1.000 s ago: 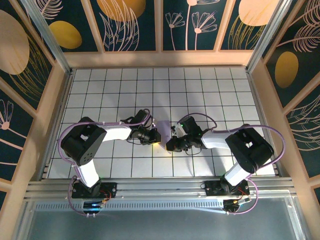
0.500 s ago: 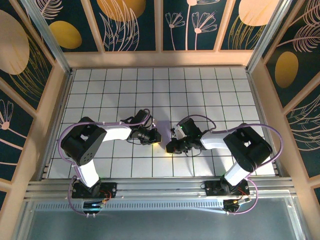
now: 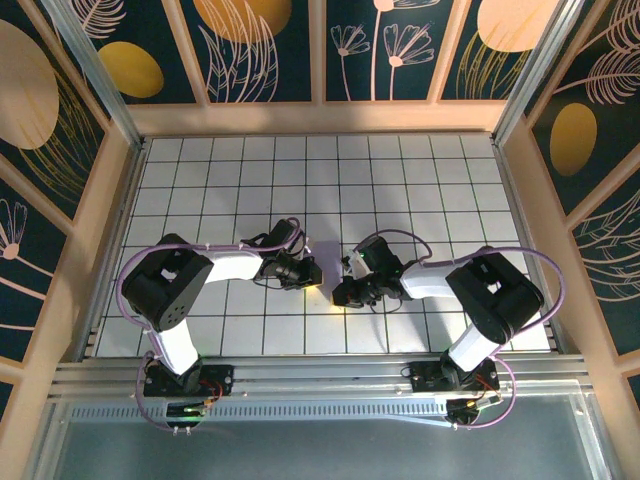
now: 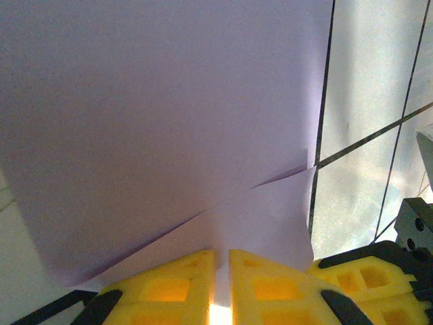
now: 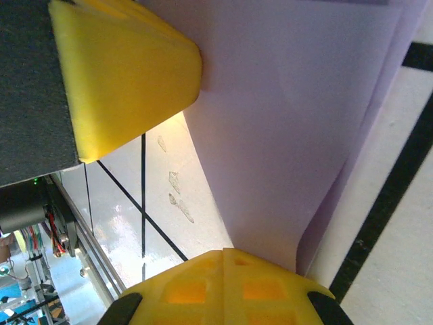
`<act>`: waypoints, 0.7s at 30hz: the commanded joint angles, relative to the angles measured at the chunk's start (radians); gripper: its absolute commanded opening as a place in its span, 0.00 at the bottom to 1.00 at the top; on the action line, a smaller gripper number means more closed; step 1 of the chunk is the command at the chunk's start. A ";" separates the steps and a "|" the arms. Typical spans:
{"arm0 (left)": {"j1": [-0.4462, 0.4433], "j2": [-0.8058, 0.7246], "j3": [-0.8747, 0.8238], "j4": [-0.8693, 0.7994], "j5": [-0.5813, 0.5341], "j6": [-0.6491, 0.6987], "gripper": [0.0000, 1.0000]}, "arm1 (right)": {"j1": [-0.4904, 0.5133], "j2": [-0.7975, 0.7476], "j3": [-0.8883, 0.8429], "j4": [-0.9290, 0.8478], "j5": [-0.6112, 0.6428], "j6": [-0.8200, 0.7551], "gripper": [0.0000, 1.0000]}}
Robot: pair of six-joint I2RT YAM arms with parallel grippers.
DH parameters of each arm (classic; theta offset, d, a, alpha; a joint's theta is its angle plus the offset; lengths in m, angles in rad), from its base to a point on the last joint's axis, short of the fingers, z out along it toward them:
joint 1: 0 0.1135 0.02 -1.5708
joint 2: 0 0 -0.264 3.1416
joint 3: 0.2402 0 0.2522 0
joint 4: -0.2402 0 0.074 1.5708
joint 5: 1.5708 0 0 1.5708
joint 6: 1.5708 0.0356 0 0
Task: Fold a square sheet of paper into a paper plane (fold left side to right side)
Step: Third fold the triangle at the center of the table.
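Inspector: Location of the sheet of paper (image 4: 169,122), please.

Assessor: It is sitting near the middle of the table (image 3: 400,170), where the left arm (image 3: 235,265) and the right arm (image 3: 430,280) are meeting tip to tip. It is showing pale lavender and plain. In the left wrist view a slanting crease is running across it, with one layer lying over another.

Inspector: Left jaws?

Assessor: They are standing slightly open at the near edge of the sheet. The yellow pads (image 4: 162,291) are standing almost together, a bright sliver is showing between them, and the paper is running down into that sliver.

Inspector: Right jaws?

Assessor: They are standing fully clenched, one side pressing flat against the other. The folded edge of the sheet is coming down to their tips, but I am not able to tell whether any paper is caught between them.

Inspector: Spacing between the two sets?

Assessor: They are working just beside each other at the same end of the sheet. In the right wrist view, one yellow tip of the left arm is pressing against the paper's edge.
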State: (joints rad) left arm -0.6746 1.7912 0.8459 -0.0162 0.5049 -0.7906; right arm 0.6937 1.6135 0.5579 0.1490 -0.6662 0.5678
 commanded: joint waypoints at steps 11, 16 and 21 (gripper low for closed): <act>-0.002 0.052 0.022 -0.064 -0.077 -0.004 0.14 | 0.007 0.002 -0.002 -0.111 0.057 -0.032 0.00; -0.001 0.056 0.020 -0.063 -0.078 -0.006 0.14 | 0.012 -0.024 -0.023 -0.131 0.035 -0.035 0.00; -0.001 0.054 0.017 -0.062 -0.080 -0.006 0.13 | 0.018 -0.056 -0.045 -0.161 0.019 -0.033 0.00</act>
State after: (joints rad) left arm -0.6765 1.8030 0.8639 -0.0307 0.4973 -0.7910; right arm 0.6960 1.5814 0.5446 0.0872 -0.6479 0.5529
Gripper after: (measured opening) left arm 0.136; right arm 0.051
